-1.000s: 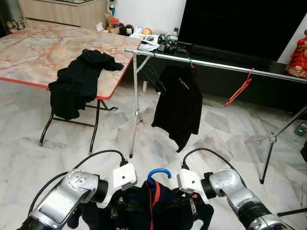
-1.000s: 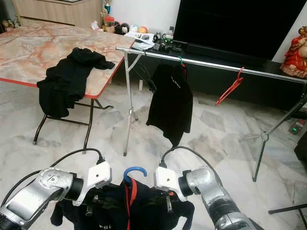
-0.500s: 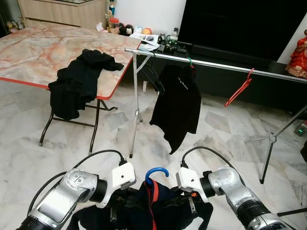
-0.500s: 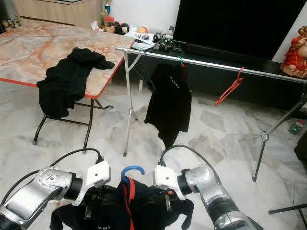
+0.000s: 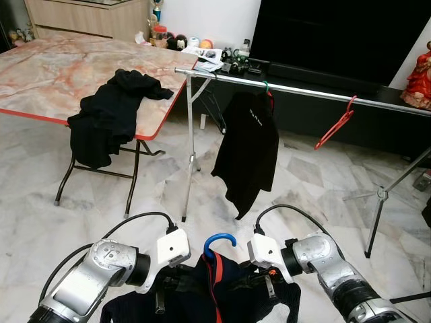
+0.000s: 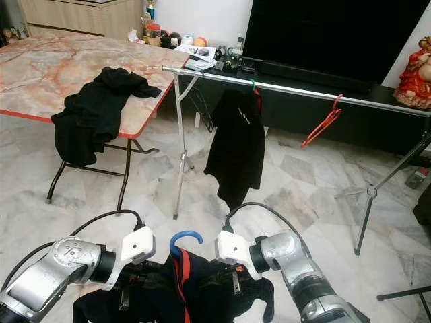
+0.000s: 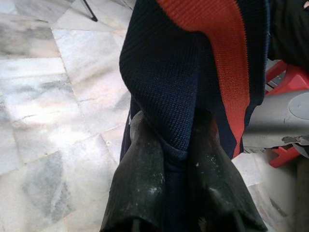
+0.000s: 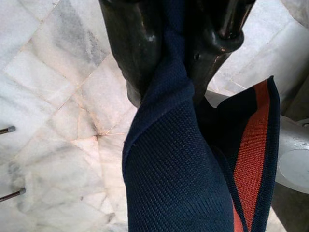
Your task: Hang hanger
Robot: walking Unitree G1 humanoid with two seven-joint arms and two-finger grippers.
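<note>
Low in front of me I hold a dark navy garment with a red stripe (image 5: 214,289) on a hanger whose blue hook (image 5: 219,242) sticks up between my wrists. My left gripper (image 7: 176,145) is shut on the garment's knit fabric (image 7: 169,82). My right gripper (image 8: 176,63) is likewise shut on a fold of the same fabric (image 8: 178,159). Ahead stands a silver clothes rail (image 5: 303,90). On it hang a black shirt (image 5: 249,151) on a green hanger and an empty red hanger (image 5: 335,125).
A folding table with a marble-pattern top (image 5: 60,70) stands at the left, with black clothes (image 5: 108,114) draped over its edge. A dark TV and low cabinet (image 5: 337,40) sit behind the rail. The rail's tripod leg (image 5: 380,198) spreads at the right over marble floor (image 5: 310,175).
The garment and hanger stay held low between both grippers, shifting only slightly. The black shirt on the rail sways a little.
</note>
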